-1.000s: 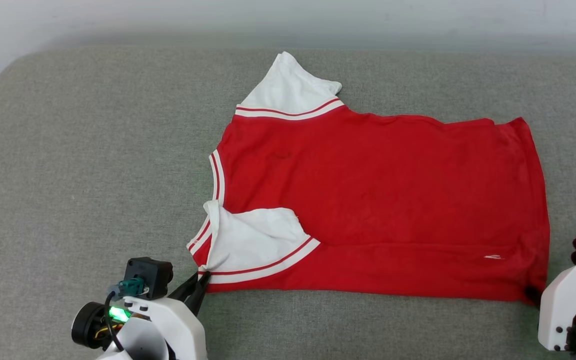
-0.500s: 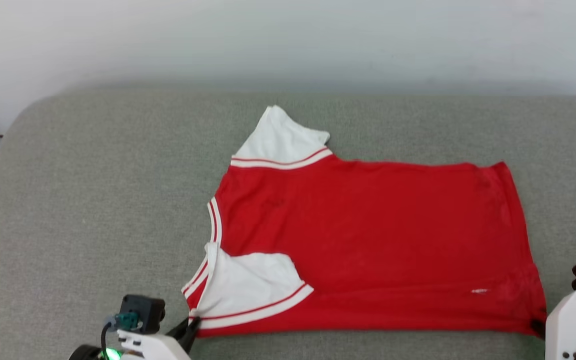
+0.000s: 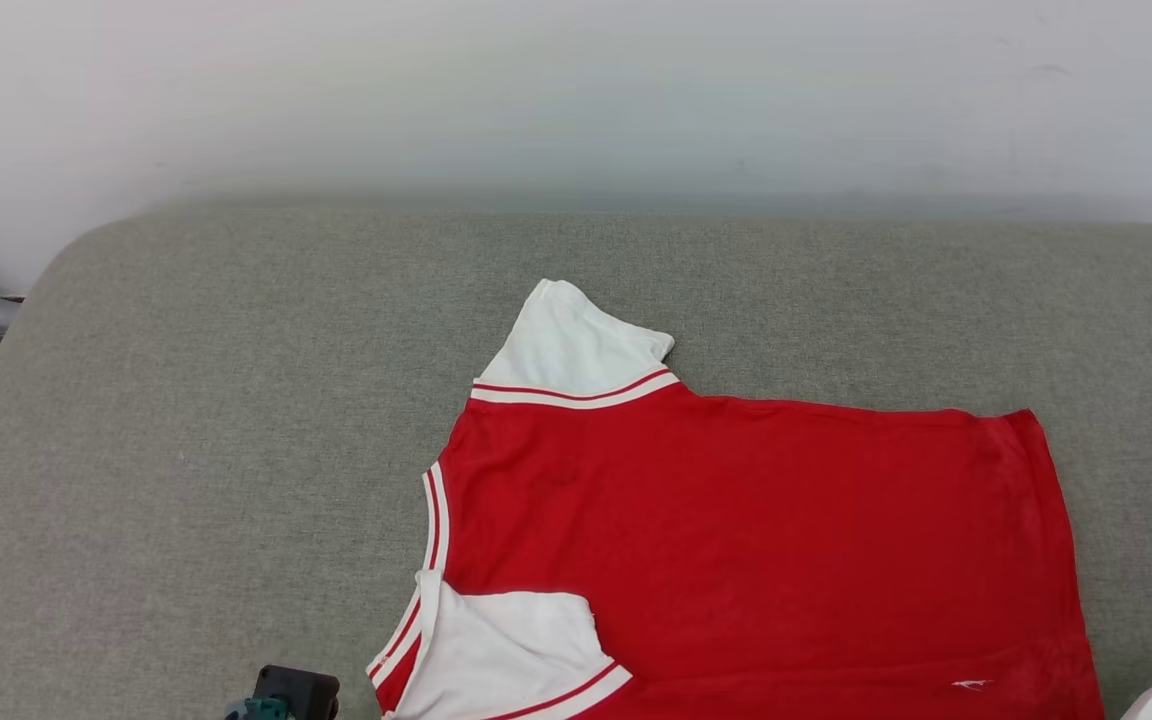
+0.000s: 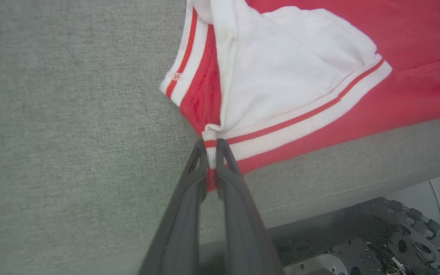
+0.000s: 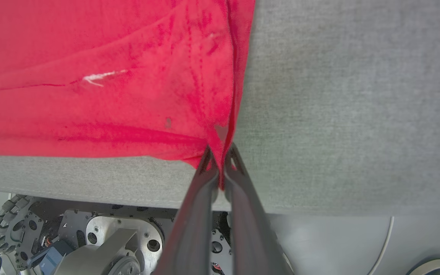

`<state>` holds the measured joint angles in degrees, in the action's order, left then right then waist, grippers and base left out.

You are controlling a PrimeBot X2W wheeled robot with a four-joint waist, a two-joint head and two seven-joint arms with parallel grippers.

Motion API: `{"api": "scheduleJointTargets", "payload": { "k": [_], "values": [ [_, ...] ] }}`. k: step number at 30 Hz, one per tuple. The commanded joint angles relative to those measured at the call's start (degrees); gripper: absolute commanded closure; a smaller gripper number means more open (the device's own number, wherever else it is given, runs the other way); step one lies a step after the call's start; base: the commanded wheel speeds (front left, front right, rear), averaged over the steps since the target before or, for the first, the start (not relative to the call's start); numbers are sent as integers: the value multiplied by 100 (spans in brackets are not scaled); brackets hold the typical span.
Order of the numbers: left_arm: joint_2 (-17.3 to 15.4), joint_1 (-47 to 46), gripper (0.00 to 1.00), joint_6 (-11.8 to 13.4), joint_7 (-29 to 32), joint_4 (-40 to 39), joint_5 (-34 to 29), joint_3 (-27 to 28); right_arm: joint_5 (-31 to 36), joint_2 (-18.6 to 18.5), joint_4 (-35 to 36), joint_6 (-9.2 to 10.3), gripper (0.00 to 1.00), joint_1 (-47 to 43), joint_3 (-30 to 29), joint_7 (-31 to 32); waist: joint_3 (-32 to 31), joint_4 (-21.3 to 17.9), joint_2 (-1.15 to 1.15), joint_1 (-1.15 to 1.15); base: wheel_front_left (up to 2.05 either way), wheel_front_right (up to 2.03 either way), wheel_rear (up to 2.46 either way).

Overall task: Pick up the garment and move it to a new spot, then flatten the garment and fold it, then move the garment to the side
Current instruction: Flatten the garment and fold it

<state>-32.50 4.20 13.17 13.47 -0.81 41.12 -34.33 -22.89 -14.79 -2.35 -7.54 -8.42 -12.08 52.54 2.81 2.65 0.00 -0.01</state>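
Observation:
The garment (image 3: 736, 540), red with white sleeves and striped trim, lies flat on the grey padded surface (image 3: 236, 400), plain side up, neck to the left. One white sleeve (image 3: 576, 345) points to the far side; the near sleeve (image 3: 506, 650) is folded onto the body. In the left wrist view my left gripper (image 4: 211, 147) is shut on the striped corner of the garment (image 4: 300, 76) at the near shoulder. In the right wrist view my right gripper (image 5: 220, 152) is shut on the near hem corner of the garment (image 5: 109, 76).
A pale wall (image 3: 576, 90) rises behind the surface. The near edge of the surface (image 5: 90, 183) lies just in front of both held corners, with my wheeled base (image 5: 90, 236) and the floor below it. Bare grey fabric lies left of and beyond the garment.
The head camera has tilted up, so the garment and both wrists have slid toward the bottom of the picture. The right gripper has closed on the hem corner.

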Motion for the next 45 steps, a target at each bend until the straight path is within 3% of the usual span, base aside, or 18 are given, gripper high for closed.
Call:
{"api": "scheduleJointTargets", "payload": {
  "k": [1, 9, 10, 11, 12, 21, 25, 33, 39, 45],
  "values": [
    [11, -56, 100, -28, -27, 82, 17, 6, 24, 39, -1, 11, 100, -84, -10, 6, 26, -7, 0, 1, 0, 0, 0],
    [114, -180, 97, -131, -86, 445, 4, -74, 81, 137, -115, 10, 100, 7, 77, -38, 124, -34, 0, 1, 0, 0, 0],
    [128, -205, 67, -140, -99, 492, 10, -80, 83, 145, -139, 10, 100, 22, 86, -45, 129, -34, 0, 1, 0, 0, 0],
    [132, -225, 25, -145, -108, 538, -9, -86, 95, 149, -153, 10, 88, 55, 82, -95, 129, -34, 0, 1, 0, 0, 0],
    [141, -234, 0, -150, -119, 569, -24, -94, 112, 150, -171, 10, 0, 93, 77, -144, 122, -35, 0, 1, 0, 0, 0],
    [152, -394, 0, -110, -607, 492, -151, 86, -83, -14, 90, 8, 0, 316, 166, -687, -114, -47, 0, 1, 0, 0, 0],
    [224, -564, 0, -65, -1210, 287, -275, 301, -151, -266, 546, 10, 0, 494, 420, -1676, -219, -70, 0, 1, 0, 0, 0],
    [366, -806, 0, -153, -2641, 100, -755, 600, -70, -346, 880, 8, 0, 805, 687, -3409, -290, -159, 0, 1, 0, 0, 0],
    [699, -782, 0, -201, -2868, -66, -1171, 954, 215, -67, 901, 8, 0, 705, 854, -4684, -277, -216, 0, 1, 0, 0, 0],
    [1165, -503, 0, -466, -2871, -281, -1928, 1479, 517, 297, 618, 8, 0, 528, 961, -5699, -217, -254, 0, 1, 0, 0, 0]
  ]
}}
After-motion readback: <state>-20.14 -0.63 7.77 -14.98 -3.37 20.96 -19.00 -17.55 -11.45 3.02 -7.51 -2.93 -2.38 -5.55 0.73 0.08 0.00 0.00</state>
